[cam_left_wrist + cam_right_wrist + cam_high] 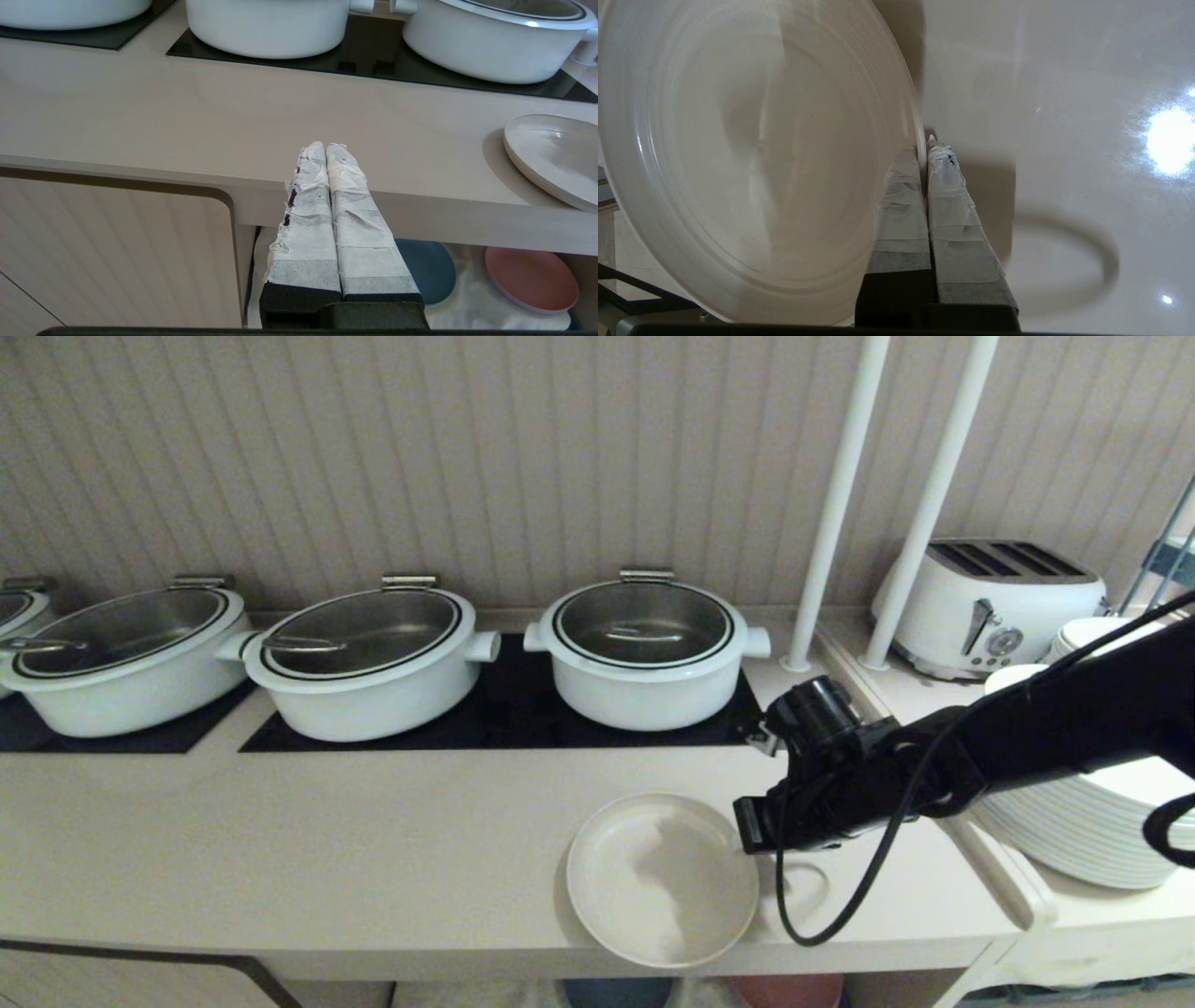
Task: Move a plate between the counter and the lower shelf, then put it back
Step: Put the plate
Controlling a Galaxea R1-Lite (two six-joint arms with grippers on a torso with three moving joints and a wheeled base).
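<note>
Counter [280,821] with plate [663,877], pots [359,658]

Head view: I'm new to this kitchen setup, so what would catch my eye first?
Probably the cream plate at the counter's front edge, its right rim pinched by the right tool on a black arm. Behind it, four white lidded pots line the black hob panels. On the right side ledge stand a white toaster and stacked white plates.

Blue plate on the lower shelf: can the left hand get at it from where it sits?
Probably yes. The left hand sits shut before the counter edge, the blue plate just beyond in the open niche, nothing between.
</note>
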